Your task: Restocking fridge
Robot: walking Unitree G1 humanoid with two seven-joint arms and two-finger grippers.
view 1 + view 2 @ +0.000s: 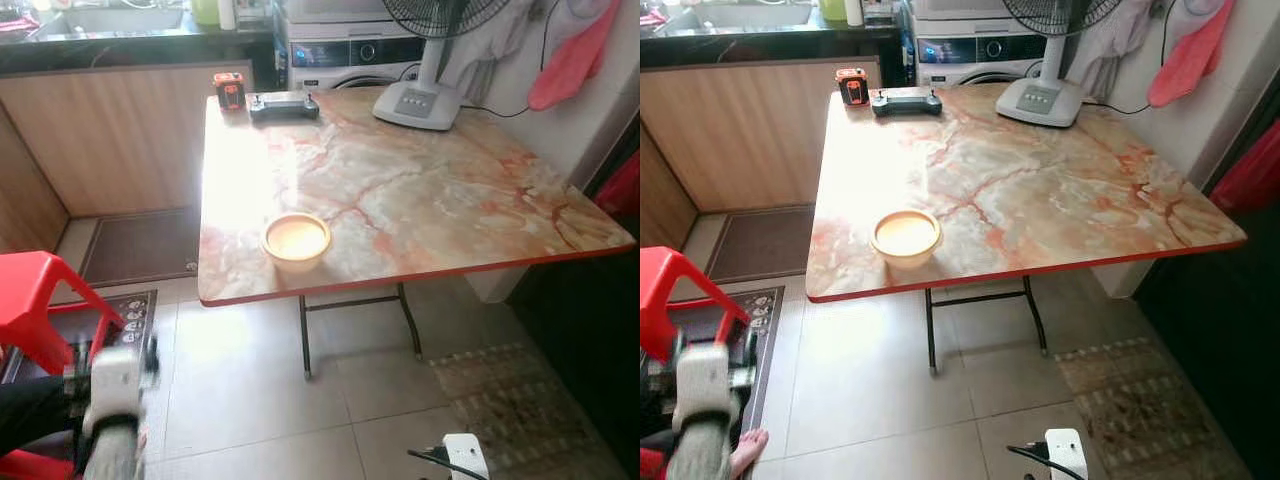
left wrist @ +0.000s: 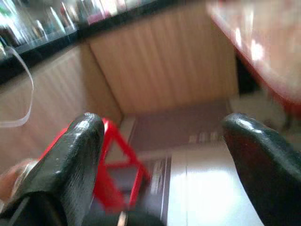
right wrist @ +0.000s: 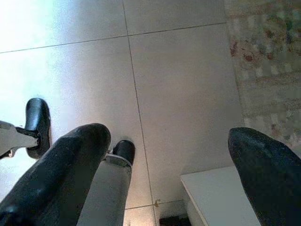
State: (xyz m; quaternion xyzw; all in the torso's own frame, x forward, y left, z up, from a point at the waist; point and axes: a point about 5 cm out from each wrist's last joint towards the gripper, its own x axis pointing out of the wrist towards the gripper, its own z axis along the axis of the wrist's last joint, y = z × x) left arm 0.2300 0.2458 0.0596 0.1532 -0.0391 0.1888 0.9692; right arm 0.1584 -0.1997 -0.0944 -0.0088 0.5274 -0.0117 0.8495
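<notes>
A pale yellow bowl (image 1: pixel 296 241) stands near the front edge of a marble-patterned folding table (image 1: pixel 430 190) with a red rim. My left arm (image 1: pixel 112 400) is blurred at the lower left, beside the table and well short of the bowl. In the left wrist view my left gripper (image 2: pixel 162 127) is open with nothing between its fingers (image 2: pixel 77 155), facing a red stool (image 2: pixel 117 165). My right gripper (image 3: pixel 174 136) hangs open and empty over the tiled floor (image 3: pixel 178 84).
A standing fan (image 1: pixel 420 100), a dark controller (image 1: pixel 283 104) and a small orange device (image 1: pixel 228 90) sit at the table's far edge. A red stool (image 1: pixel 40 300) and mats lie at left, a rug (image 1: pixel 510 400) on the floor. Wooden cabinets (image 1: pixel 110 140) stand behind.
</notes>
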